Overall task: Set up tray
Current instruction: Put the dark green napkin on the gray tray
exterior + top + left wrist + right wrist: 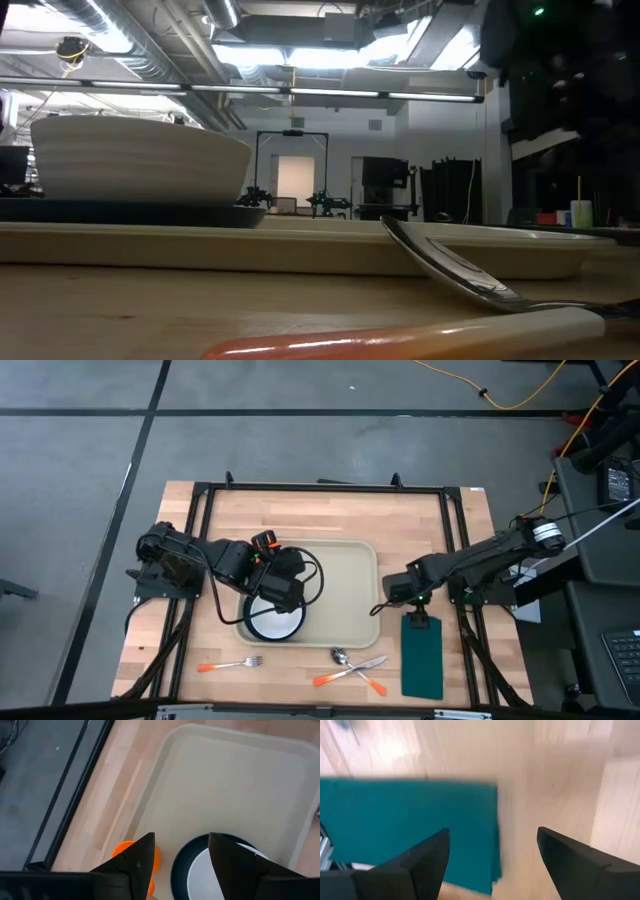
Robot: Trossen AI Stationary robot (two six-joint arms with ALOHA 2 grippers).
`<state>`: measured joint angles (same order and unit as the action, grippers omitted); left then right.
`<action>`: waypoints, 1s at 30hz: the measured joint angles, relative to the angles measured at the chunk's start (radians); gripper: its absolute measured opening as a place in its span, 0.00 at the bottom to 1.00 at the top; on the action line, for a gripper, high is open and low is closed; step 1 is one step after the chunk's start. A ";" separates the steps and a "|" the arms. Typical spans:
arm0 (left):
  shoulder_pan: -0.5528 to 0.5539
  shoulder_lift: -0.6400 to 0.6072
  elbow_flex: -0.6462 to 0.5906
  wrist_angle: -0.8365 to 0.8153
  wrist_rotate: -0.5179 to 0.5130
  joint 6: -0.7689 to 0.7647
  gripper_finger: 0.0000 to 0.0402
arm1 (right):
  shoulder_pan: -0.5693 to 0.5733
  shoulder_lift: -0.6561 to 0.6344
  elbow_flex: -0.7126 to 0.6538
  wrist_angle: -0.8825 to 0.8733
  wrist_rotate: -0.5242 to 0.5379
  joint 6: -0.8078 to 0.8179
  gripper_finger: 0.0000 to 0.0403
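Your tray [355, 575] lies flat on the wooden table [300, 510], roughly in the middle, its long sides running left to right between the two arms. Inside it, in the near-left corner, sits a dark plate [275, 626] with a white bowl [274, 620] on top; from table height you see the bowl [135, 160] standing upright on the plate [130, 211], both within the tray's low rim [300, 245].

Your left gripper [287, 588] hovers over the tray's left part, well above the far edge of the plate and bowl. Its jaws are apart, and in the left wrist view nothing lies between them; the plate edge [182, 870] shows below and past them, untouched as far as you can see.

Your right gripper [420, 607] is just off the tray's right edge, over the far end of the green napkin [422, 657], which lies flat on the table to the right of the tray. Its jaws stand wide open and empty, with the napkin [410, 827] beneath one side and bare wood beneath the other.

Along the table's near edge lie a fork [230, 663], a spoon [352, 665] and a knife [345, 674], all orange-handled; the spoon and knife cross each other. None of the cutlery touches the tray.
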<state>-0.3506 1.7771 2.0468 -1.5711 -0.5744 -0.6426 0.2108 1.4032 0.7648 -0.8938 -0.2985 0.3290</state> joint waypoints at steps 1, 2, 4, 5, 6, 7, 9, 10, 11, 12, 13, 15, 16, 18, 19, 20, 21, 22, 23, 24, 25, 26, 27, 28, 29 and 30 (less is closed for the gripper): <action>0.000 0.000 0.000 0.000 0.000 0.000 0.45 | -0.014 0.010 0.000 0.018 -0.001 -0.018 0.75; 0.000 0.000 0.000 0.000 0.000 -0.002 0.45 | -0.028 0.017 0.000 0.032 -0.005 -0.027 0.75; 0.000 0.000 0.000 0.000 0.000 -0.009 0.45 | -0.053 0.030 0.000 0.059 -0.010 -0.050 0.75; 0.000 0.000 0.000 0.000 0.000 -0.014 0.45 | -0.064 0.033 0.001 0.070 -0.011 -0.060 0.75; 0.000 0.000 0.000 0.000 0.000 -0.016 0.45 | -0.072 0.035 0.001 0.071 -0.011 -0.072 0.75; 0.000 0.000 0.000 0.000 0.000 -0.017 0.45 | -0.080 0.037 0.001 0.069 -0.013 -0.080 0.75; -0.001 0.000 0.000 0.000 0.000 -0.017 0.45 | -0.089 0.038 0.001 0.069 -0.018 -0.100 0.75; -0.001 0.000 0.000 0.000 0.000 -0.017 0.45 | -0.091 0.038 0.000 0.070 -0.019 -0.105 0.75; -0.001 0.000 0.000 0.000 0.002 -0.017 0.45 | -0.092 0.038 -0.002 0.071 -0.024 -0.109 0.75; -0.001 0.000 0.000 0.000 0.007 -0.017 0.45 | -0.092 0.038 -0.005 0.072 -0.030 -0.118 0.75; -0.001 0.000 0.000 0.000 0.010 -0.017 0.45 | -0.091 0.038 -0.008 0.076 -0.036 -0.125 0.75; -0.001 0.000 0.000 0.000 0.014 -0.014 0.45 | -0.091 0.038 -0.023 0.098 -0.044 -0.125 0.75; -0.001 0.000 0.000 0.000 0.014 -0.009 0.45 | -0.091 0.038 -0.032 0.110 -0.049 -0.125 0.75; -0.001 0.000 0.000 0.000 0.014 -0.009 0.45 | -0.091 0.038 -0.051 0.132 -0.052 -0.125 0.75; -0.001 0.000 0.000 0.000 0.014 -0.009 0.45 | -0.091 0.038 -0.062 0.146 -0.059 -0.125 0.75; -0.001 0.000 0.000 0.000 0.012 -0.008 0.45 | -0.093 0.038 -0.072 0.158 -0.066 -0.122 0.75; -0.001 0.000 0.000 0.000 0.010 -0.007 0.45 | -0.093 0.038 -0.082 0.169 -0.074 -0.117 0.75; -0.001 0.000 0.000 0.000 0.008 -0.007 0.45 | -0.093 0.038 -0.092 0.182 -0.087 -0.108 0.75; -0.001 0.000 0.000 0.000 0.008 -0.007 0.45 | -0.093 0.038 -0.102 0.195 -0.105 -0.101 0.75; -0.001 0.000 0.000 0.000 0.008 -0.007 0.45 | -0.093 0.038 -0.112 0.207 -0.120 -0.097 0.75; -0.001 0.000 0.000 0.000 0.008 -0.007 0.45 | -0.093 0.038 -0.121 0.215 -0.133 -0.089 0.75; -0.001 0.000 0.000 0.000 0.008 -0.007 0.45 | -0.093 0.038 -0.133 0.225 -0.147 -0.080 0.75; -0.001 0.000 0.000 0.000 0.008 -0.007 0.45 | -0.093 0.038 -0.142 0.234 -0.160 -0.074 0.75; -0.001 0.000 0.000 0.000 0.008 -0.008 0.45 | -0.092 0.036 -0.149 0.244 -0.171 -0.069 0.75; -0.001 0.000 0.000 0.000 0.008 -0.008 0.45 | -0.090 0.035 -0.155 0.251 -0.179 -0.067 0.75; -0.001 0.000 0.000 0.000 0.008 -0.008 0.45 | -0.087 0.034 -0.158 0.256 -0.180 -0.067 0.75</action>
<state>-0.3515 1.7775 2.0468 -1.5711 -0.5663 -0.6506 0.1241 1.4373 0.6066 -0.6377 -0.4782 0.2621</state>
